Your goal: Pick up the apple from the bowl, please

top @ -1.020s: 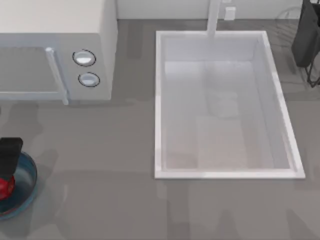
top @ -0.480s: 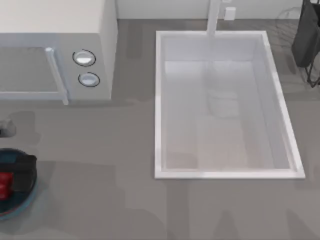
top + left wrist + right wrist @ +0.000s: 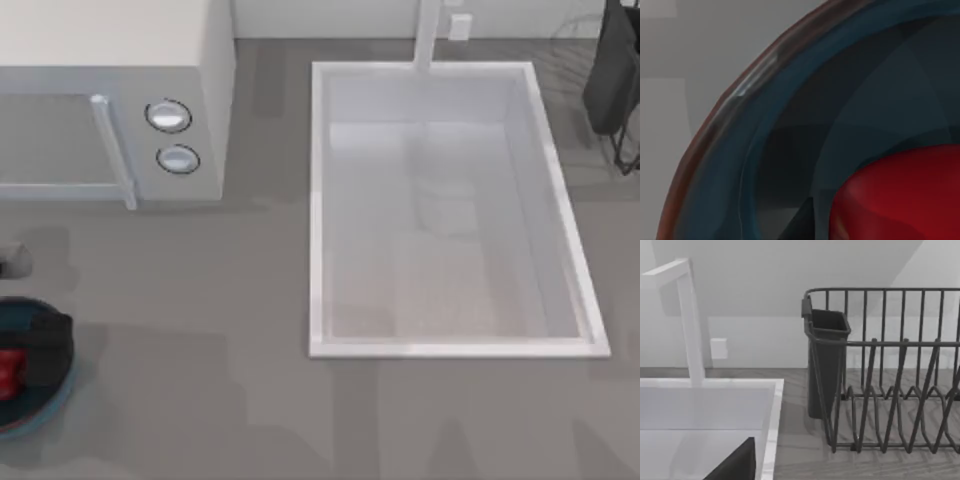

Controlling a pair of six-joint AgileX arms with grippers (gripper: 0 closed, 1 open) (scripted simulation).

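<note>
The blue-teal glass bowl (image 3: 40, 405) sits at the table's near left edge, partly cut off by the top view's border. The red apple (image 3: 8, 372) lies inside it. My left gripper (image 3: 42, 348) shows as a dark block low over the bowl, right beside the apple on its right. The left wrist view is very close in: the bowl's rim and wall (image 3: 735, 150) curve across it, and the glossy apple (image 3: 900, 195) is large in one corner. My right arm (image 3: 612, 80) is parked at the far right, by the dish rack.
A white microwave (image 3: 110, 110) stands at the far left, behind the bowl. A white sink (image 3: 318, 250) with a faucet (image 3: 428, 35) takes up the middle. A dark wire dish rack (image 3: 890, 390) with a cutlery holder (image 3: 825, 360) stands at the far right.
My left gripper has come down from the bowl's far rim and turned to lie beside the apple. In the last half second it has barely moved. The right arm is still.
</note>
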